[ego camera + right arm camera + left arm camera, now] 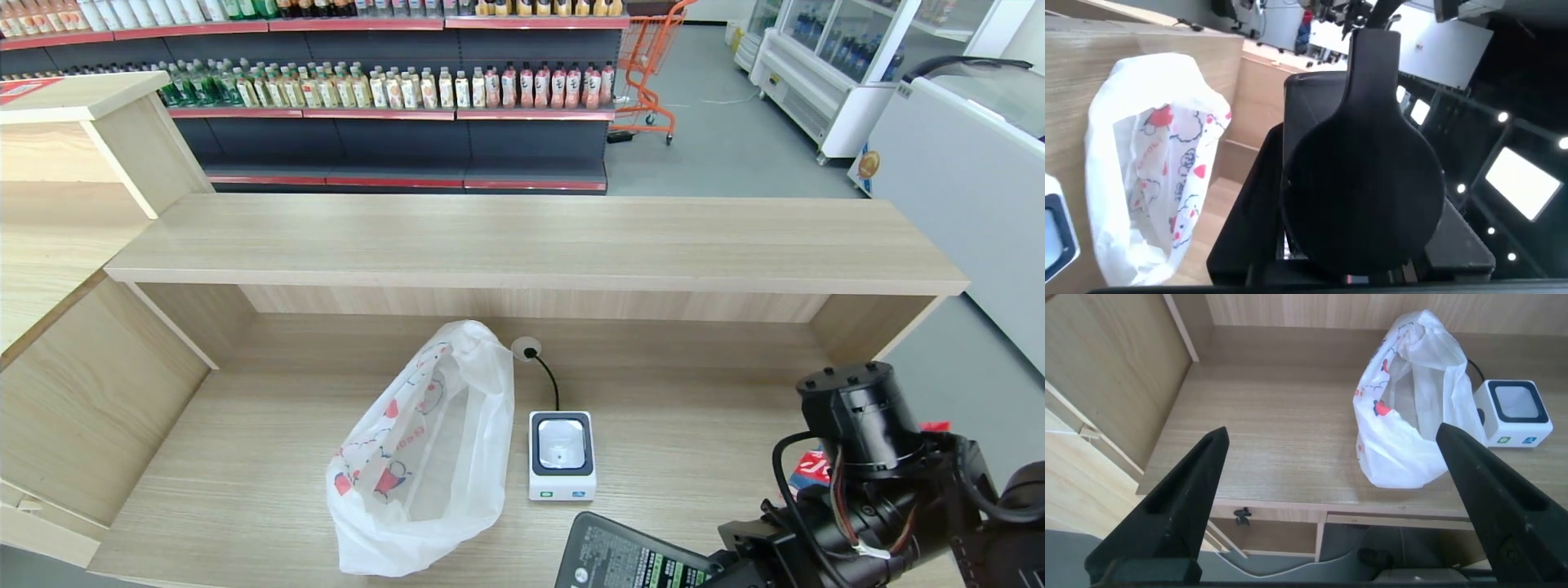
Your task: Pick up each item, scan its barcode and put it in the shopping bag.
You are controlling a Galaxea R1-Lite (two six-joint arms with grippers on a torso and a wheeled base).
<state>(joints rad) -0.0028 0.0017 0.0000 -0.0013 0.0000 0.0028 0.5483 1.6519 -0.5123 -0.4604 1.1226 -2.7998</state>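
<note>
Closest to the robot, the right gripper (pixel 729 560) is closed on one end of a flat black pack with a white and green label (pixel 629 561). It holds the pack in the air over the near edge of the light wooden counter (pixel 245 490). Just behind the right arm, a red and white packet (pixel 810 471) lies on the counter, and the arm hides most of it. The left gripper (pixel 1333 437) hangs in front of the near edge of the counter with its two dark fingers (pixel 1180 510) spread wide and nothing between them. A little farther back, a thin white plastic shopping bag with red cartoon pictures (pixel 424 457) lies on the counter. Just beside it, on its right, sits a small white box scanner with a dark glass top (pixel 562 454). A black cable (pixel 549 380) runs from the scanner to a round hole (pixel 526 349) in the counter. Past the counter are long dark shelves with red edges (pixel 392 114) full of bottles (pixel 490 88). Farther right stand an orange cart (pixel 649 61) and white freezers (pixel 824 73).
</note>
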